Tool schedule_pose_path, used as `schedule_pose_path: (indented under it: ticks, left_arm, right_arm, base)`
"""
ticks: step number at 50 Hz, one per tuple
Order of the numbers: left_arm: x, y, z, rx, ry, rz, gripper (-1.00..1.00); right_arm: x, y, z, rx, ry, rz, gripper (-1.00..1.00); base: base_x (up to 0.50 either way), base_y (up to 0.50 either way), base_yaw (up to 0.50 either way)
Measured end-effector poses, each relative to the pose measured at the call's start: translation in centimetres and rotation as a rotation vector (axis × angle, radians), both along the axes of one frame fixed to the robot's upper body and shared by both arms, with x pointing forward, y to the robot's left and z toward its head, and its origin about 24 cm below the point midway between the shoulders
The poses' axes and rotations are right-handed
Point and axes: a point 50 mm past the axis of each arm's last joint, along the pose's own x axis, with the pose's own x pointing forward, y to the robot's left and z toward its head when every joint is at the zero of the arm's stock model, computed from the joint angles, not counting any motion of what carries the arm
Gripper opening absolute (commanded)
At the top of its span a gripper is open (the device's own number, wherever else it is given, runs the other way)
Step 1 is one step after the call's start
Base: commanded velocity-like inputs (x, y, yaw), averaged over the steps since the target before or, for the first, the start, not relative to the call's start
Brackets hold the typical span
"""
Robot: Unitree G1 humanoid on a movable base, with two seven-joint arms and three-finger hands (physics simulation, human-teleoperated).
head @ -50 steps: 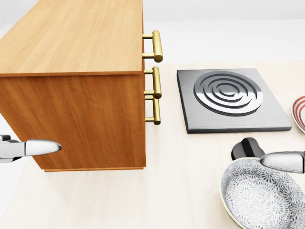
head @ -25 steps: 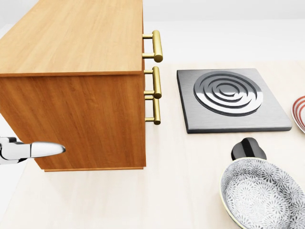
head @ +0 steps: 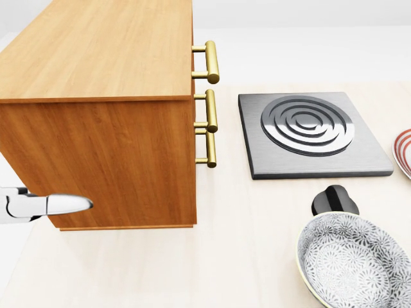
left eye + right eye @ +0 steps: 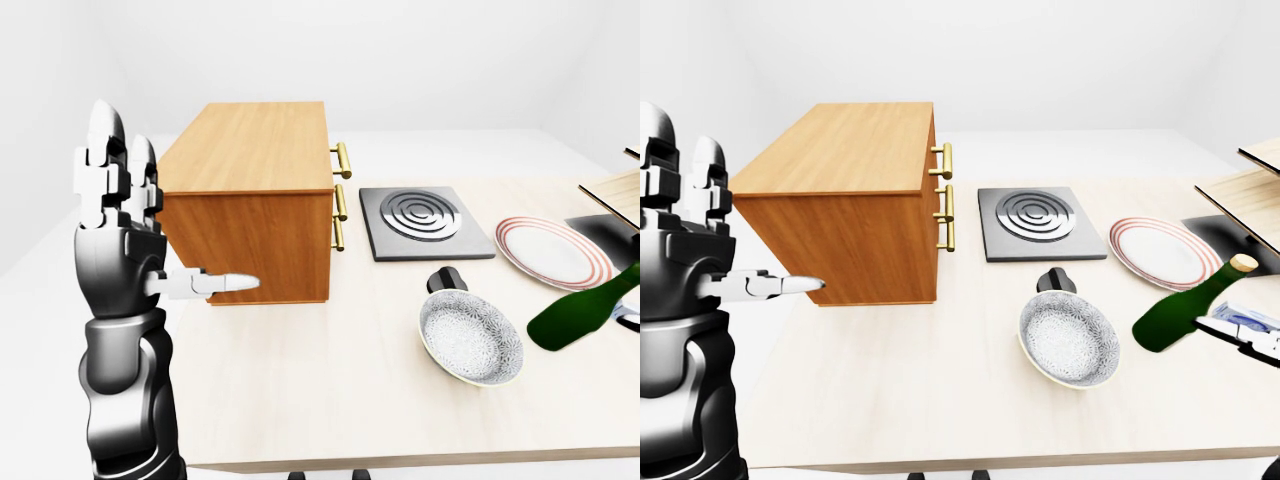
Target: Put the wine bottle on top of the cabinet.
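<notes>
The green wine bottle (image 4: 1175,315) is at the right of the table, tilted with its neck up and to the right. My right hand (image 4: 1248,335) is at the right edge of the right-eye view, touching the bottle's side; its fingers are cut off, so I cannot tell if they close round it. The wooden cabinet (image 4: 255,170) stands at the left of the table, its top bare. My left hand (image 4: 160,215) is raised left of the cabinet, open and empty, fingers up, thumb (image 3: 64,204) pointing right.
A patterned bowl (image 4: 1065,340) lies left of the bottle, with a black knob (image 4: 1057,279) above it. A grey burner plate (image 4: 1038,222) and a red-rimmed plate (image 4: 1158,252) lie beyond. Wooden boards (image 4: 1255,185) stand at the far right. Brass handles (image 3: 210,63) stick out of the cabinet's right face.
My right hand's finger has left the head view to the right. My left thumb has crept slightly right and down. The cabinet, bowl and burner plate have not moved.
</notes>
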Motion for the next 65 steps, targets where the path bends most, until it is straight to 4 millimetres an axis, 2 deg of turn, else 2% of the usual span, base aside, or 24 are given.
schedule_pose_path:
  ticks: [11,19,47,65]
  left_arm:
    - [0.0,-0.1,-0.1,0.002,0.005,-0.002,1.0]
    - [0.0,-0.1,-0.2,0.003,0.01,-0.004,1.0]
    - [-0.2,-0.2,-0.3,0.007,0.013,-0.012,1.0]
    - [-0.2,-0.3,-0.4,0.01,0.018,-0.015,1.0]
  right_arm:
    - [1.8,-2.2,-4.2,0.172,0.123,-0.035,1.0]
    - [2.6,-3.2,-6.1,0.243,0.176,-0.054,1.0]
    - [4.7,-5.4,-10.0,0.374,0.279,-0.103,1.0]
    - [5.4,-5.8,-12.6,0.489,0.395,-0.133,1.0]
  base:
    - [0.0,0.0,0.0]
    - [0.0,0.0,0.0]
    - [0.0,0.0,0.0]
    - [0.0,0.0,0.0]
